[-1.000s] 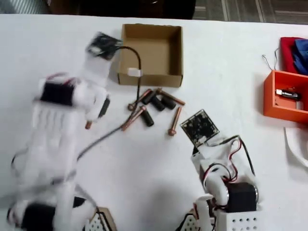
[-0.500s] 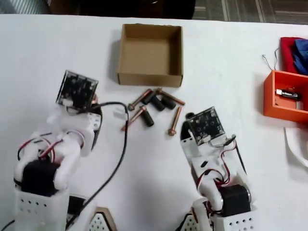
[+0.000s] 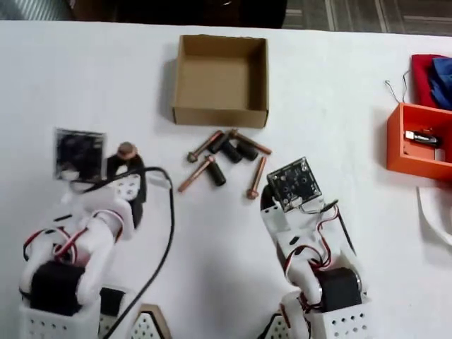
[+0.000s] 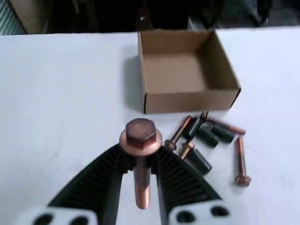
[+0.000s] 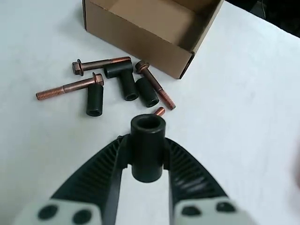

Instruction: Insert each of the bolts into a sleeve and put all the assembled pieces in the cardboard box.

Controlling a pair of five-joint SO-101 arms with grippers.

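Observation:
My left gripper (image 4: pixel 140 157) is shut on a copper bolt (image 4: pixel 139 140), whose hexagonal head (image 3: pixel 127 150) points up, at the left of the table. My right gripper (image 5: pixel 147 154) is shut on an upright black sleeve (image 5: pixel 147 145), its open bore facing up; in the high view that gripper (image 3: pixel 267 200) stands just right of the loose parts. Between the arms and the box lie four loose bolts (image 3: pixel 195 174) and several black sleeves (image 3: pixel 232 151). The open cardboard box (image 3: pixel 220 116) sits behind them, with nothing inside.
An orange tray (image 3: pixel 417 152) holding a small object stands at the right edge, with red cloth (image 3: pixel 424 74) behind it. A black cable (image 3: pixel 168 226) trails from the left arm across the table in front of the parts.
The left arm has swung back from beside the box to the front left, carrying the bolt. The right arm has shifted slightly toward the loose parts.

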